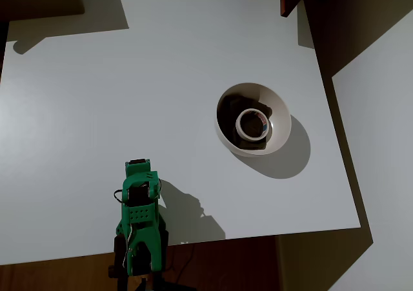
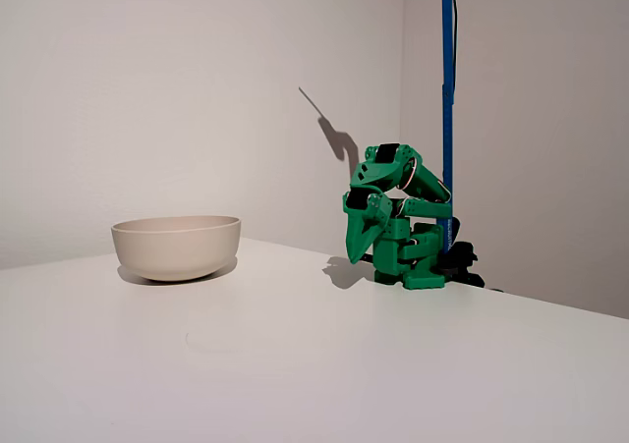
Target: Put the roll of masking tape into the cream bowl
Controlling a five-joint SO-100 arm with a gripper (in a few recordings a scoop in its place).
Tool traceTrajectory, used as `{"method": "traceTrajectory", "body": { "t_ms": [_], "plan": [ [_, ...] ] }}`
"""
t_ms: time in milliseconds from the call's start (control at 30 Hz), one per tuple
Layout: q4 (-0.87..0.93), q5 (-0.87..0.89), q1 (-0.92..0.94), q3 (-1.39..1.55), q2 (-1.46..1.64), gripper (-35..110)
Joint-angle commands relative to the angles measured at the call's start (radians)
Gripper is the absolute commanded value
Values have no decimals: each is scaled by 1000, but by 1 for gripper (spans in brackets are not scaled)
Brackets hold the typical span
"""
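Overhead view: the roll of masking tape [image 1: 252,124] lies flat inside the cream bowl [image 1: 279,104], on its floor, slightly right of the bowl's centre and partly over the dark brown patch of the interior. The bowl stands on the white bench [image 1: 129,97], right of the middle. The green arm [image 1: 141,223] is folded up at the bench's lower edge, left of centre, well apart from the bowl. The pincer [image 1: 138,175] sits at the upper end of the folded arm, seen from above; from here I cannot tell how far the jaws stand apart. Nothing is seen held in it. The tape is up and to the right of the pincer, with bare bench between them.

Fixed view: side-on and low over the bench [image 2: 314,364]. The cream bowl [image 2: 177,247] stands at left; its wall hides the inside, so the tape cannot be made out here. The arm [image 2: 403,217] is folded at right, beside a blue pole [image 2: 448,89]. The pincer [image 2: 362,242] points down toward the bench, tapering to a tip with the jaws seemingly together, holding nothing. It is well apart from the bowl, to the bowl's right.
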Motion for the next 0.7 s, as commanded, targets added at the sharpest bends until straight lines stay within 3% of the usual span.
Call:
{"method": "traceTrajectory", "body": {
  "t_ms": [0, 667],
  "plan": [
    [-3, 11, 6, 6, 8, -8],
    [-3, 37, 51, 6, 8, -8]
  ]
}}
